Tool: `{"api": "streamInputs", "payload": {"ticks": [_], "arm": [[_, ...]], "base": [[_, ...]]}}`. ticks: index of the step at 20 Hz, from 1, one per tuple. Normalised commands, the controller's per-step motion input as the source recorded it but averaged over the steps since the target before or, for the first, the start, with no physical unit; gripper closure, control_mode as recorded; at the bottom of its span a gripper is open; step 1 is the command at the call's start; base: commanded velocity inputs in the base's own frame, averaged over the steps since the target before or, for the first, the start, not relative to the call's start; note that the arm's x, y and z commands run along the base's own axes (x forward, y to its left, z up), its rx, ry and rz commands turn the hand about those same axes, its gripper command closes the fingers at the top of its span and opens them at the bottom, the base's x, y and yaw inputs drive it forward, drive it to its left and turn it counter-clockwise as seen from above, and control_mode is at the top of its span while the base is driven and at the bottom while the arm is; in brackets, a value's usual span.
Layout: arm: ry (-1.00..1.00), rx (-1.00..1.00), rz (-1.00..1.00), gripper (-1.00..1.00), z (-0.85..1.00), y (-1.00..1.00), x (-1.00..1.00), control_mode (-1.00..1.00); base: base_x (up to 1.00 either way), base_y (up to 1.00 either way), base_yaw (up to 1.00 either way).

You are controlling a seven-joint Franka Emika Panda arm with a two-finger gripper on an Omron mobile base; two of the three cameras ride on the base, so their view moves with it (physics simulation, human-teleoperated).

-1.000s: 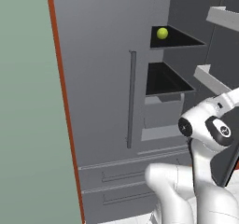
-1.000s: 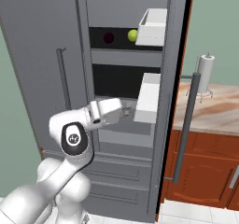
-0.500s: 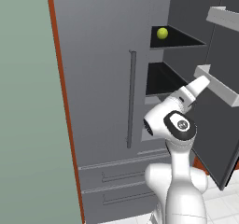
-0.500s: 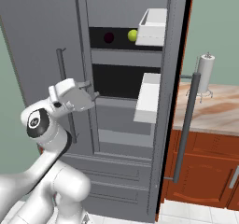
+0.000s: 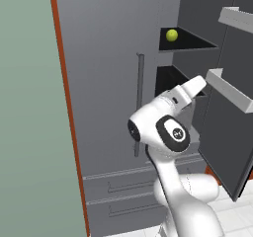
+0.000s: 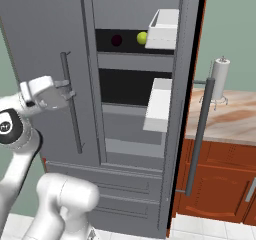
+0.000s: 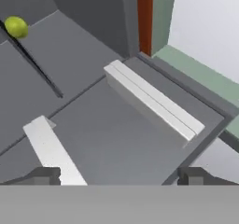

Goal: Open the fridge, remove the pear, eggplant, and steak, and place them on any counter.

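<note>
The gripper [image 6: 69, 93] has its jaws spread wide and holds nothing, hanging just in front of the closed left door's handle [image 6: 71, 104] in the right base view. The fridge [image 6: 130, 134] has its right door [image 5: 228, 132] swung open, white bins on its inner face. On the upper shelf the pear [image 6: 142, 37] sits at about 1 o'clock from the gripper, with the dark eggplant [image 6: 116, 40] beside it at its 9 o'clock, and the counter [image 6: 227, 119] lies at the fridge's 3 o'clock.
</note>
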Motion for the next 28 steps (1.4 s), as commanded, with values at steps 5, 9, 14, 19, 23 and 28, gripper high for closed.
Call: {"api": "streamInputs", "payload": {"ticks": [5, 9, 14, 19, 23, 28], "arm": [[0.0, 0.36, 0.22, -1.0, 0.23, 0.54, -0.04, -1.0], [0.0, 0.37, 0.29, -1.0, 0.06, 0.53, 0.0, -1.0], [0.01, 0.34, 0.35, -1.0, -0.06, 0.22, 0.12, -1.0], [0.09, 0.37, 0.08, -1.0, -0.06, -0.12, 0.2, -1.0], [0.1, 0.45, 0.13, -1.0, -0.33, 0.0, 0.43, -1.0], [0.2, 0.02, 0.11, -1.0, 0.0, 0.18, 0.42, -1.0]], "base": [[0.0, 0.0, 0.0], [0.0, 0.0, 0.0], [0.0, 0.0, 0.0], [0.0, 0.0, 0.0], [0.0, 0.0, 0.0], [0.0, 0.0, 0.0]]}}
